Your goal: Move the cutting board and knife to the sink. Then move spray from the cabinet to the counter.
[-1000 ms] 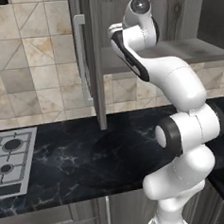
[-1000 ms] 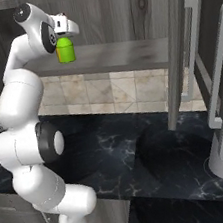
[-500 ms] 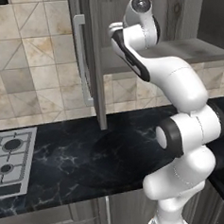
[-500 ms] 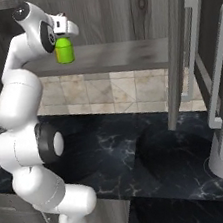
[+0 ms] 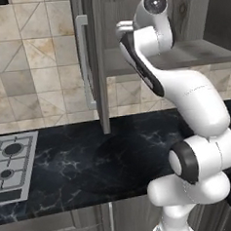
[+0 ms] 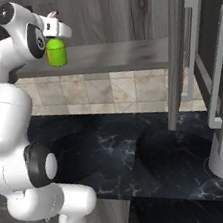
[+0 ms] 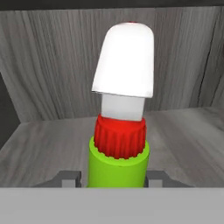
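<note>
Gripper (image 7: 113,179) fingers sit on either side of the spray (image 7: 120,131), pressed to its green body just below the red collar, so I judge it clamped on the bottle. From the hand view the white nozzle top rises straight ahead, with the grey wood back wall of the cabinet (image 7: 52,65) behind it. From the right base view the spray (image 6: 56,52) hangs under the gripper (image 6: 55,37) at the front edge of the cabinet shelf (image 6: 120,56); whether its base rests on the shelf or is just clear of it cannot be told. In the left base view the arm's upper links hide the bottle.

Outward from there, the cabinet door (image 5: 97,65) stands swung open, its long silver bar handle (image 5: 86,61) facing the tiled wall. Below lies the black veined counter (image 5: 91,158), with the gas hob (image 5: 11,164) at its left end.

As for progress, no cutting board or knife lies on the stretch of counter in view, and the arm is on the bottle, so the first half looks finished, though the sink itself is not clearly made out. What remains is to draw the spray out of the cabinet, lower it and set it upright on the counter, then let go.
</note>
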